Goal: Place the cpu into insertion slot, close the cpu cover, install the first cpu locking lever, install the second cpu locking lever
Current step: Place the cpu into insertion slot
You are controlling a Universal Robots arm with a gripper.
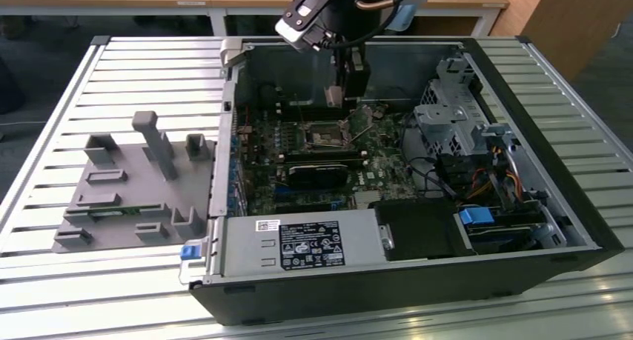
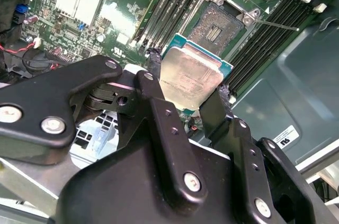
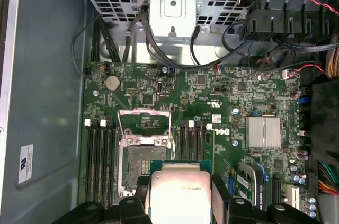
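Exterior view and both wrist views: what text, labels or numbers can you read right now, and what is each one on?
Nothing reads well enough to quote.
White label on the grey box: dense print and symbols, too small to read.
White sticker on the case wall: too small.
cpu top: faint engraving, unreadable.
Motherboard: white markings, too small.

Grey fixture (image 1: 129, 199) beside open computer case (image 1: 396, 292)

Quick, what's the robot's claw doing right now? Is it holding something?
The gripper: mostly open, holding the cpu by two opposite edges, not yet in the insertion slot.
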